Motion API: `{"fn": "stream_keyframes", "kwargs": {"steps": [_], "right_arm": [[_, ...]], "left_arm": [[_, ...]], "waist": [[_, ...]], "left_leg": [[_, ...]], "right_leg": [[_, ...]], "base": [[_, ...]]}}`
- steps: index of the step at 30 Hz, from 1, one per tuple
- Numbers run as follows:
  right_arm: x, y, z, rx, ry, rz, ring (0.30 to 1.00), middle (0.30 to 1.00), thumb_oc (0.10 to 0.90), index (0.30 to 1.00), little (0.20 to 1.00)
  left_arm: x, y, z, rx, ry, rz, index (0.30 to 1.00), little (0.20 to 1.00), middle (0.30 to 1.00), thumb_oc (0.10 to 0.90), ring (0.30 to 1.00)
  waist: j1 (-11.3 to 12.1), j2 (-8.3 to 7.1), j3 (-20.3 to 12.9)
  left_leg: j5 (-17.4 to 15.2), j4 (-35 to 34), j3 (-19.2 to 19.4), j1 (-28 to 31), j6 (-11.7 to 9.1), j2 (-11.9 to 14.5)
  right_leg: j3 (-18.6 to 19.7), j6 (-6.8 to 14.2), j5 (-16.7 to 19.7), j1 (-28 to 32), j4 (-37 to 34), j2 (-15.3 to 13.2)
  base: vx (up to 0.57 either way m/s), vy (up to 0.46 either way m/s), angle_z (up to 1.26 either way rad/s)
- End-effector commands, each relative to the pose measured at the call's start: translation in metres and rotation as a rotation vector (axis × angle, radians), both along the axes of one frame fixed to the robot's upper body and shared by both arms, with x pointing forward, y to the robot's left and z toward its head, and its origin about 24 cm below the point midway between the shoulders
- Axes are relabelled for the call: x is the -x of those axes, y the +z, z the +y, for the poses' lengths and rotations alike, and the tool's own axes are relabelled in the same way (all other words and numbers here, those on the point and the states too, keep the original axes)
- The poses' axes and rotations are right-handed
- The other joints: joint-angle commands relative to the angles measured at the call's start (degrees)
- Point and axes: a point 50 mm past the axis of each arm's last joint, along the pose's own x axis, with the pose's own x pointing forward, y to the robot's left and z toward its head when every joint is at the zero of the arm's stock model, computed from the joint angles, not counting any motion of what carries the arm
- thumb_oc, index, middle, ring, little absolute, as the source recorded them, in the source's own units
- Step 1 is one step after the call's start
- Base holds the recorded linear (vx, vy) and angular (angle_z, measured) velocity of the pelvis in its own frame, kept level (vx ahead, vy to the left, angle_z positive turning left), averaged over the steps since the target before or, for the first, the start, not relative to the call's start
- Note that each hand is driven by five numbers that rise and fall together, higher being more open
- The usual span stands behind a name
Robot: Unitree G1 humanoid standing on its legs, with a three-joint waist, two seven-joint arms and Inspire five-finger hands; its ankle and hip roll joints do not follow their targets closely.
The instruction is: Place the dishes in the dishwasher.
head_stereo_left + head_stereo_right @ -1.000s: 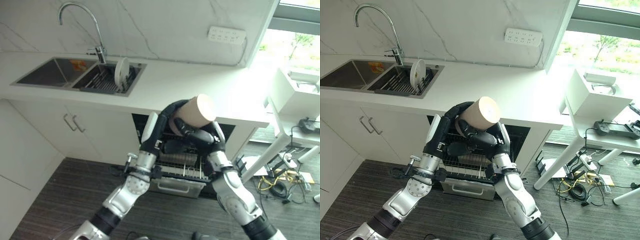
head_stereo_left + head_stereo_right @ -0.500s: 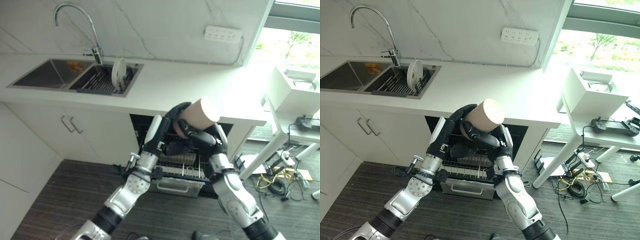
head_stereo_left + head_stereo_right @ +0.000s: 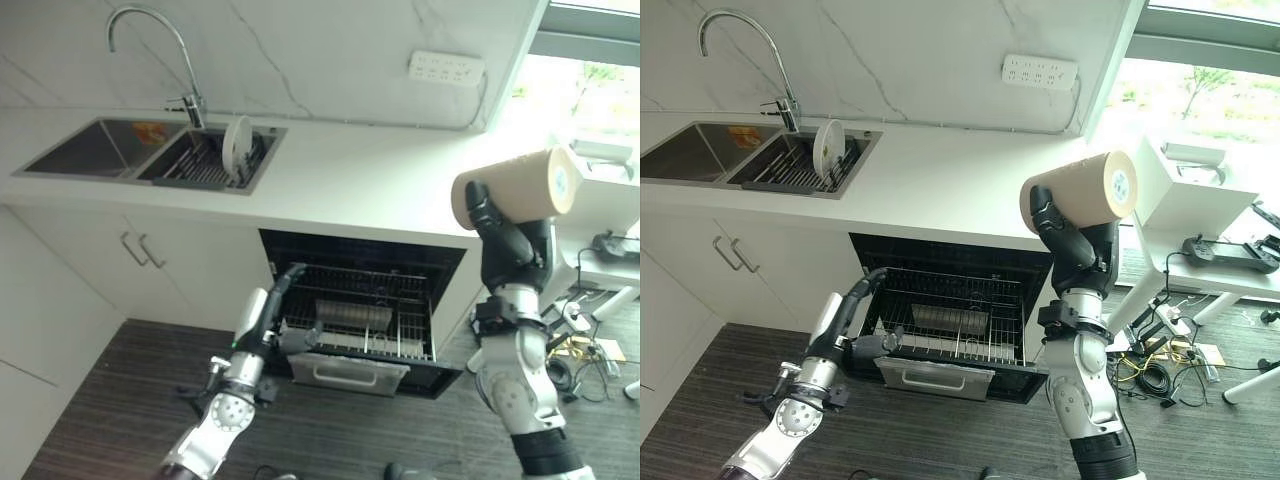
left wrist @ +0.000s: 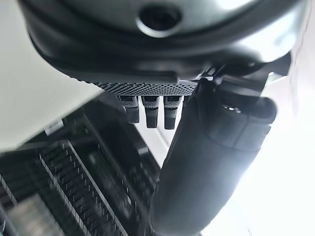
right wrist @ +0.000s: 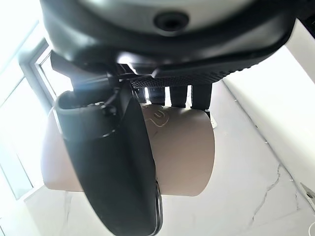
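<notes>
Cup (image 3: 515, 188) now raised in right hand (image 3: 505, 243)

No readable text; only a blurred mark on the cup (image 3: 1080, 198).

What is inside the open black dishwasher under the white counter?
The open black dishwasher holds a pulled-out wire rack with one pale dish lying in it. The dark space behind the rack cannot be made out.
</notes>
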Motion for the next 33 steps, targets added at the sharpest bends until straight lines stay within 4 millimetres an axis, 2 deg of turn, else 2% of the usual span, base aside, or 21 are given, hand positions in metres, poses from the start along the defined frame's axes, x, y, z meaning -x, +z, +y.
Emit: {"fn": "stream_keyframes", "kwargs": {"steps": [1, 9, 15, 19, 22, 27, 33], "right_arm": [[0.008, 0.052, -0.001, 0.003, 0.009, -0.301, 0.300, 0.300, 0.400, 0.300, 0.300], [0.009, 0.043, 0.002, 0.090, 0.054, -0.258, 0.300, 0.300, 0.400, 0.300, 0.300], [0.010, 0.038, 0.006, 0.227, 0.115, -0.214, 0.300, 0.300, 0.400, 0.300, 0.300], [0.011, 0.033, 0.004, 0.258, 0.132, -0.180, 0.300, 0.300, 0.400, 0.300, 0.300], [0.011, 0.031, 0.003, 0.299, 0.155, -0.168, 0.300, 0.300, 0.400, 0.300, 0.300], [0.011, 0.032, 0.004, 0.329, 0.188, -0.165, 0.300, 0.300, 0.400, 0.300, 0.300], [0.013, 0.031, 0.004, 0.360, 0.219, -0.150, 0.300, 0.300, 0.400, 0.300, 0.300]], "left_arm": [[-0.021, 0.053, -0.002, 0.027, -0.015, -0.289, 0.900, 0.900, 0.900, 0.800, 0.900], [-0.024, 0.067, 0.011, 0.128, 0.001, -0.289, 0.900, 0.900, 0.900, 0.800, 0.900], [-0.026, 0.084, 0.015, 0.049, -0.046, -0.308, 0.900, 0.900, 0.900, 0.800, 0.900], [-0.031, 0.083, 0.015, 0.039, -0.097, -0.206, 0.900, 0.900, 0.900, 0.800, 0.900], [-0.036, 0.078, 0.011, -0.061, -0.184, -0.079, 0.900, 0.900, 0.900, 0.800, 0.900], [-0.044, 0.072, 0.016, -0.121, -0.230, 0.063, 0.900, 0.900, 0.900, 0.800, 0.900], [-0.048, 0.085, 0.017, -0.094, -0.261, 0.061, 0.900, 0.900, 0.900, 0.800, 0.900]], "waist": [[0.7, 0.01, -2.1], [0.8, 0.00, -2.2], [0.2, 0.33, -2.1], [-0.4, 0.57, -2.1], [-1.5, 1.05, -2.0], [-2.5, 1.73, -1.8], [-3.3, 2.27, -1.4]], "left_leg": [[-1.7, -3.4, -4.8, 2.7, -0.9, 2.1], [-1.6, -3.4, -4.9, 2.7, -1.1, 2.2], [-1.4, -3.4, -4.8, 2.7, -1.2, 2.3], [-1.2, -3.4, -4.5, 2.8, -1.3, 2.5], [-1.0, -3.4, -3.9, 3.0, -1.3, 2.8], [-0.9, -3.4, -3.1, 3.2, -1.3, 3.1], [-0.8, -3.4, -2.4, 3.4, -1.3, 3.4]], "right_leg": [[-1.2, 5.7, -3.9, 1.4, 4.8, -4.4], [-1.4, 5.7, -3.9, 1.4, 4.8, -4.6], [-1.2, 5.9, -4.0, 1.4, 4.8, -4.5], [-1.2, 6.1, -3.9, 1.4, 4.8, -4.5], [-0.8, 6.3, -3.9, 1.2, 4.8, -4.3], [-0.2, 6.6, -3.8, 1.0, 4.8, -4.1], [0.3, 6.8, -3.7, 0.8, 4.8, -4.0]], "base": [[0.00, 0.000, 0.00], [0.00, 0.000, 0.00], [0.00, 0.000, 0.00], [0.00, 0.000, 0.00], [0.00, 0.000, 0.00], [-0.01, 0.010, -0.08], [0.04, 0.001, -0.04]]}}
